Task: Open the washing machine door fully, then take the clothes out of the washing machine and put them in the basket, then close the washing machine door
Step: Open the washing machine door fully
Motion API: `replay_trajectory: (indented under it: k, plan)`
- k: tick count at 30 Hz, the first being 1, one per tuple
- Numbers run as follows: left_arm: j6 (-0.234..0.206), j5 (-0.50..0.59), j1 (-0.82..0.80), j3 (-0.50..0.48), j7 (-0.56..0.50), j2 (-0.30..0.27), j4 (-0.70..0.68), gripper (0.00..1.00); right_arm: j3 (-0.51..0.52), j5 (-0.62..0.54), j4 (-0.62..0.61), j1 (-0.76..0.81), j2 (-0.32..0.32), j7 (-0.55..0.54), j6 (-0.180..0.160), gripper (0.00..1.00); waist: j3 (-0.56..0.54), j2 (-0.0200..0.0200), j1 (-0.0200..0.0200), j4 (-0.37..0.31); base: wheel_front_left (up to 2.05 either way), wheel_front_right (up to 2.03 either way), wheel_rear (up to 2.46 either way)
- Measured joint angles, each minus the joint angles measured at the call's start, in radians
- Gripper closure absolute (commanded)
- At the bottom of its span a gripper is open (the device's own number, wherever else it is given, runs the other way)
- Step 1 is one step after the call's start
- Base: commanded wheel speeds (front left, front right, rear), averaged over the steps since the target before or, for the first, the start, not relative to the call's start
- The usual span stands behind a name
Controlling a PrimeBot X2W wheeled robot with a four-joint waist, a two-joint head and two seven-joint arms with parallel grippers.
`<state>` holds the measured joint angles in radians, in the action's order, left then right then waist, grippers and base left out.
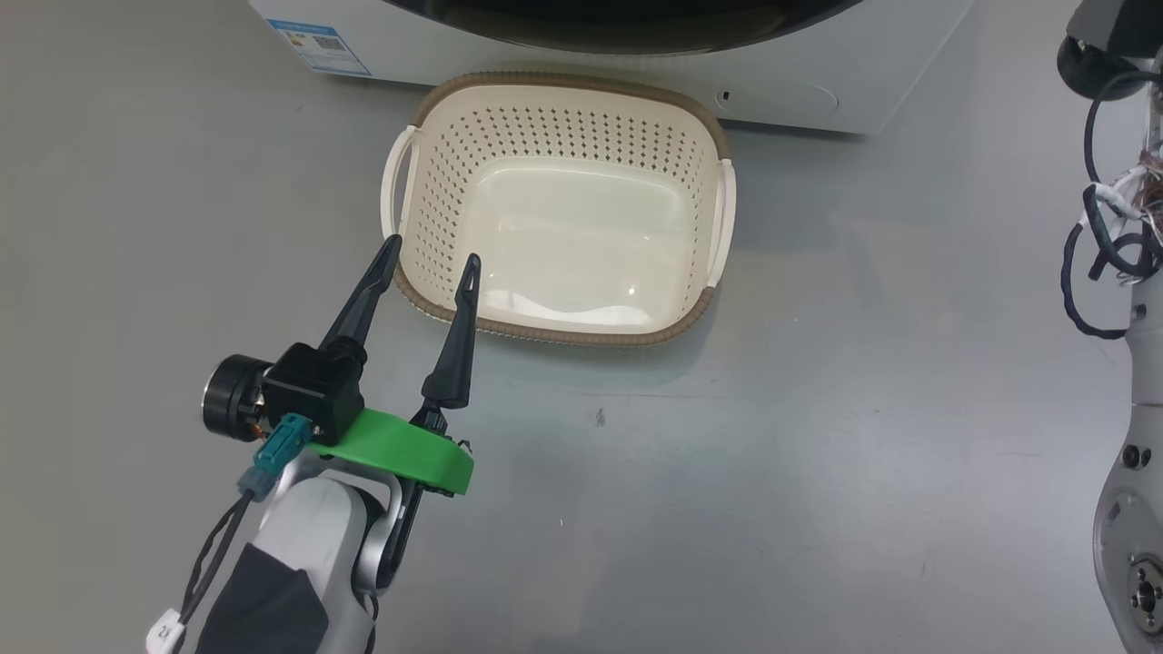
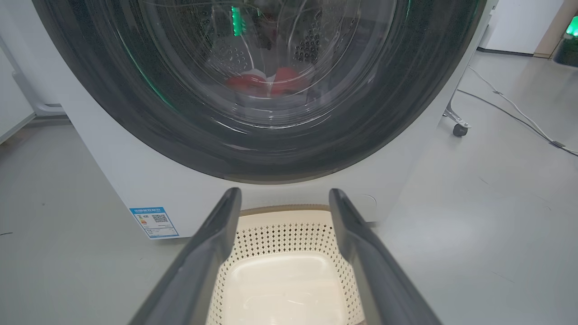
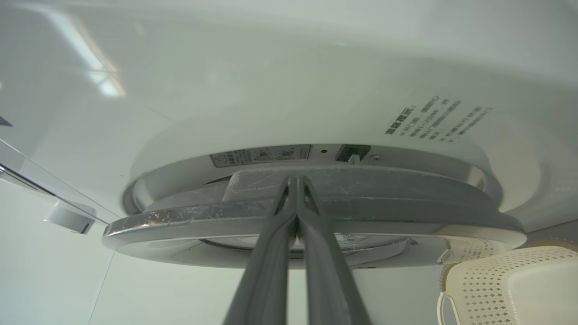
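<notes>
The washing machine (image 2: 113,176) stands white ahead, with its blue label (image 2: 153,222) low on the front. The washing machine door (image 2: 135,108) shows its black ring and clear glass, and the red clothes (image 2: 266,83) lie in the drum behind it. The empty cream basket (image 1: 563,86) sits on the floor against the machine. My left gripper (image 1: 427,259) hangs open over the basket's near-left rim. In the right wrist view my right gripper (image 3: 296,180) is shut, its tips in the gap between the door's edge (image 3: 180,221) and the machine front (image 3: 271,90).
My right forearm (image 1: 1127,272), hung with black cables, stands at the head view's right edge. A caster wheel (image 2: 459,130) and a floor cable (image 2: 510,108) lie to the machine's right. Grey floor spreads around the basket.
</notes>
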<state>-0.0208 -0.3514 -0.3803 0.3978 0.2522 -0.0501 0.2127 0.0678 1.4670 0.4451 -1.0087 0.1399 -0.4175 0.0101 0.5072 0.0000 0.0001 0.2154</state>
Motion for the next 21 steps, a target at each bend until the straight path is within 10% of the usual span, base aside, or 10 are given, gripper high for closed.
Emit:
replay_trajectory:
  k: [21]
  plan:
    - [0.01,0.0,-0.026,0.009,0.0,0.01,0.011,0.0,-0.015,-0.004,0.146,-0.159,0.049,-0.049,-0.039,1.0,0.031,0.0,0.0,0.042,0.0,0.0,0.0]
